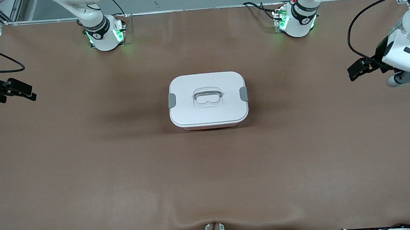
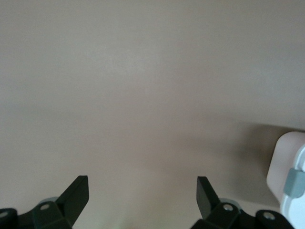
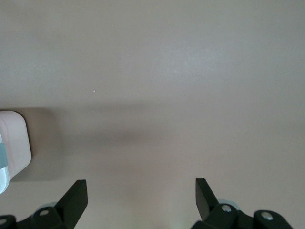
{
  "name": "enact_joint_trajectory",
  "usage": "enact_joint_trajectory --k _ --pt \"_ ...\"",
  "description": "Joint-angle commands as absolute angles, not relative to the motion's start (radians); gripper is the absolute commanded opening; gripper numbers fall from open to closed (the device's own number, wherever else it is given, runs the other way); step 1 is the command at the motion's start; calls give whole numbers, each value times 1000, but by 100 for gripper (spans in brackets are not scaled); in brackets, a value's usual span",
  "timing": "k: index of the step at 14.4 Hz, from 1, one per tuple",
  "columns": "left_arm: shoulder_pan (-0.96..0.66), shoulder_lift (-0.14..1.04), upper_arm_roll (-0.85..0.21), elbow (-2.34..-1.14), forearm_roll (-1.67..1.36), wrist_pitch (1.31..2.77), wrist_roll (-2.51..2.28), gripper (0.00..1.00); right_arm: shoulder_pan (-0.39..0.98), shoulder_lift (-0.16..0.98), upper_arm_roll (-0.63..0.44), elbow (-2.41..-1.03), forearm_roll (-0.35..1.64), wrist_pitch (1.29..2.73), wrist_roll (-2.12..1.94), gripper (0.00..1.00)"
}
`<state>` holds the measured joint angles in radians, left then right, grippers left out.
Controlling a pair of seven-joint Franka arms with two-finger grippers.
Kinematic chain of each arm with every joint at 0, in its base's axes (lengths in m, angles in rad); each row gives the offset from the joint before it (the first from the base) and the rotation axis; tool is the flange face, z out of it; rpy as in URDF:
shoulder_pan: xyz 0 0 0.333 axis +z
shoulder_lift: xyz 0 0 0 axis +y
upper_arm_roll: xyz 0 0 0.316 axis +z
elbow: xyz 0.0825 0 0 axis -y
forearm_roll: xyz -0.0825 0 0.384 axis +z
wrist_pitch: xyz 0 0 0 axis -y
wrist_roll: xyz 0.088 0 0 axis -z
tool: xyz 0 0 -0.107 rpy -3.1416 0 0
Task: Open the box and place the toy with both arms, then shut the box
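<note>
We see little around the box (image 1: 208,100) apart from the brown, matte table (image 1: 87,165) it sits on, whose cover puckers slightly at the edge nearest the front camera, and the two arm bases with green lights along the edge farthest from that camera; nothing stands between either arm and the box. The box rests in the middle of the table, its long axis running from the right arm's end toward the left arm's end, with one grey side clip (image 1: 171,100) facing the right arm's end and the other grey side clip (image 1: 244,93) facing the left arm's end. Its lid is white, smooth plastic, a rounded rectangle lying flat and shut, with a recessed clear handle (image 1: 207,96) at its centre; a thin strip of pink base shows under the edge nearest the front camera. The left gripper (image 1: 357,71) hangs over the left arm's end of the table, its black fingers spread apart and holding nothing. The right gripper (image 1: 20,91) hangs over the right arm's end, likewise spread wide and holding nothing. Each wrist view catches a corner of the box.
</note>
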<state>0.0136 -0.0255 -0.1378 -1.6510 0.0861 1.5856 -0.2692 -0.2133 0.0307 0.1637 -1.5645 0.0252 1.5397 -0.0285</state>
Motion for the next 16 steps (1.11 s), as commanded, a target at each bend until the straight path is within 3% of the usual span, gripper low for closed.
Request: enact_joint_trajectory --k 1,5,16 --pt "14 -69 -123 -1692 60 1585 -235 100 -227 25 163 -1557 43 1526 -17 100" --pt "20 -54 -123 -1648 57 1580 -187 100 -245 21 160 -1500 9 1488 -43 100" --pt "28 -28 -118 -1597 61 1548 -98 100 -252 21 156 -1522 -2 1471 -83 100"
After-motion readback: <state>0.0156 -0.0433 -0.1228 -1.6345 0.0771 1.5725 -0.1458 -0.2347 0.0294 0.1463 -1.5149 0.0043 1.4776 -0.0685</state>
